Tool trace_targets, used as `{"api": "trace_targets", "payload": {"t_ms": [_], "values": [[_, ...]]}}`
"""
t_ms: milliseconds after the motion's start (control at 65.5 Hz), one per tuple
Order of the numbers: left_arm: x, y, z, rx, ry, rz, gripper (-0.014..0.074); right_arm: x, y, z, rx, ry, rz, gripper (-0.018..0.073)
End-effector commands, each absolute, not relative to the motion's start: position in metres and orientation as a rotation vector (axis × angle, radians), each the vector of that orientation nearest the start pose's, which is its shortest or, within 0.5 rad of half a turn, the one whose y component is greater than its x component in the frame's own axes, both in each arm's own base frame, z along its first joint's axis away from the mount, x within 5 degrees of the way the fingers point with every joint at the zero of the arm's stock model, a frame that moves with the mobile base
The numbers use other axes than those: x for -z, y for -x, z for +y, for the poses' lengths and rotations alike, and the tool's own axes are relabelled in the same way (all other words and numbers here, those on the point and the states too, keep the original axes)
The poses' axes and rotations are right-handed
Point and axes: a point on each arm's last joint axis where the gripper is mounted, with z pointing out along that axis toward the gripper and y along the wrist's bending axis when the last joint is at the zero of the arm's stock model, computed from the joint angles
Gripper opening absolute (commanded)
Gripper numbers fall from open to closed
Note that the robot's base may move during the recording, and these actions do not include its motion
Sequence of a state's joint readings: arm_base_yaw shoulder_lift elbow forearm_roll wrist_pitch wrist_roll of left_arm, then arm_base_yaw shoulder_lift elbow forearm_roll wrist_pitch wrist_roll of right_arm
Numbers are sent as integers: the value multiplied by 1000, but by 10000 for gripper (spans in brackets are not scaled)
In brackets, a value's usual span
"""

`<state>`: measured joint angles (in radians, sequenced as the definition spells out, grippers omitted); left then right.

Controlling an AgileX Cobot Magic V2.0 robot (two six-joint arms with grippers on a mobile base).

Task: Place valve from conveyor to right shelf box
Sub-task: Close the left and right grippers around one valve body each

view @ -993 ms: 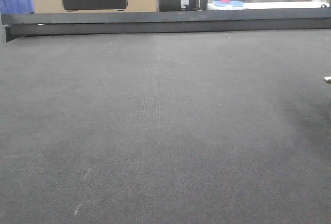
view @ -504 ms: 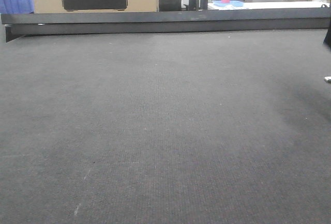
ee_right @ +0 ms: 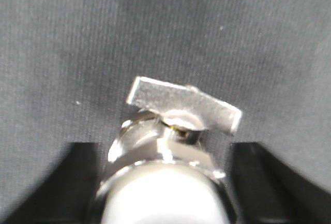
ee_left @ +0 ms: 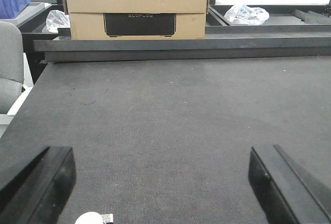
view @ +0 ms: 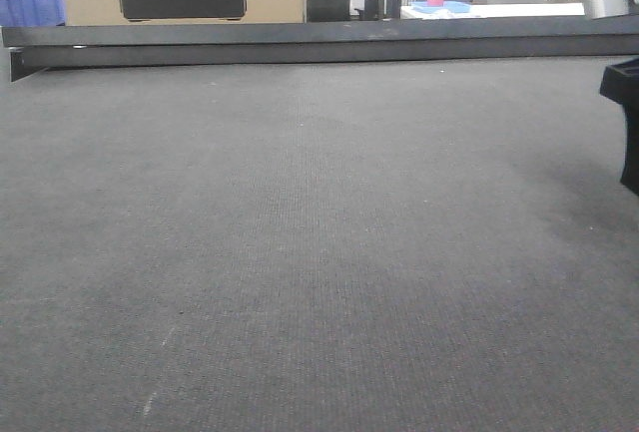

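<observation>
The valve (ee_right: 170, 146) is shiny metal with a flat lever handle and lies on the dark grey conveyor belt (view: 300, 232). In the right wrist view my right gripper (ee_right: 166, 154) stands open, with one black finger close on each side of the valve body. In the front view only a black part of the right gripper (view: 625, 123) shows at the right edge, and the valve is hidden behind it. My left gripper (ee_left: 163, 180) is open and empty, low over the belt. The right shelf is out of view.
A long black rail (view: 300, 48) edges the belt at the back. Behind it stand a cardboard box (ee_left: 137, 1), a blue crate (view: 28, 1) and crumpled plastic bags (ee_left: 247, 13). A small white object (ee_left: 90, 218) lies at the bottom of the left wrist view.
The right gripper has come in from the right edge of the front view and now covers the small pale object that lay there on the belt.
</observation>
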<state>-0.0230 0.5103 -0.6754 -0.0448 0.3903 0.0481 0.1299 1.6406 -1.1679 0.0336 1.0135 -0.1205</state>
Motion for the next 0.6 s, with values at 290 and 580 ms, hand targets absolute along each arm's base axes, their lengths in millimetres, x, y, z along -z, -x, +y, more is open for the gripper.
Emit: {"api": "trace_targets", "payload": {"t_ms": [290,580], "values": [[-383,-101,-1,19,-2,1860,557,-274,-301,41,-40,333,2787,-153],[-402,-144,17,-86,87,2222,557,-296,-256,39,-98,280,2606,-153]]}}
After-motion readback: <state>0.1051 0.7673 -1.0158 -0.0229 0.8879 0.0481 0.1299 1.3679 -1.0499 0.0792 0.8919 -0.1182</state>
